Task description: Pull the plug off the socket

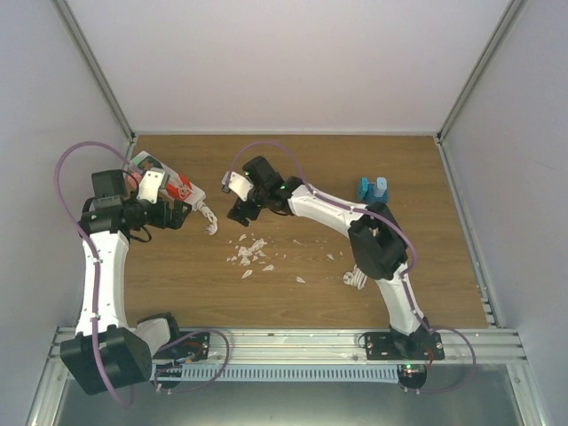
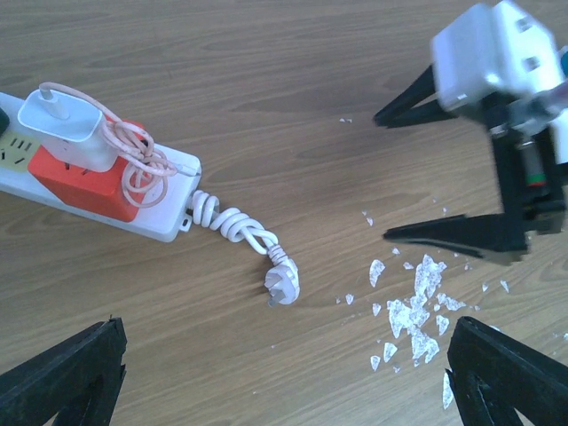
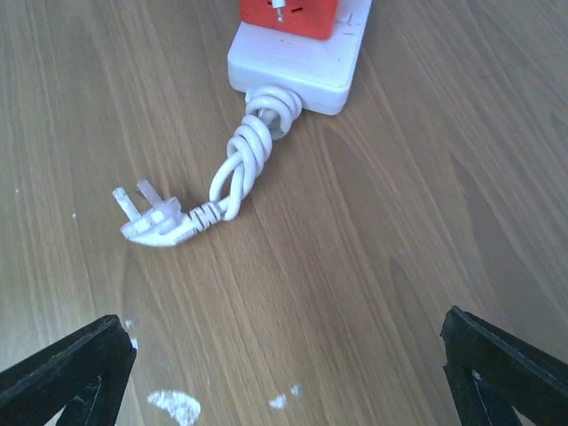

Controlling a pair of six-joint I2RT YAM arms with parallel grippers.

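The socket is a white power strip (image 2: 155, 222) with an orange block, lying at the table's left (image 1: 191, 188). A white charger plug (image 2: 62, 124) sits in it, with a pinkish cable coiled beside it. In the right wrist view only the strip's near end (image 3: 293, 71) shows. The strip's own coiled cord ends in a loose three-pin plug (image 3: 151, 222) on the wood. My left gripper (image 2: 286, 355) is open just in front of the strip (image 1: 185, 213), holding nothing. Facing the cord end from the right, my right gripper (image 3: 282, 355) also stands open and apart from it (image 1: 240, 215).
White flakes (image 1: 250, 253) are scattered on the wood between the arms (image 2: 417, 302). A blue object (image 1: 373, 189) stands at the right, and a small white striped thing (image 1: 353, 278) lies by the right arm. Grey walls enclose the table on three sides.
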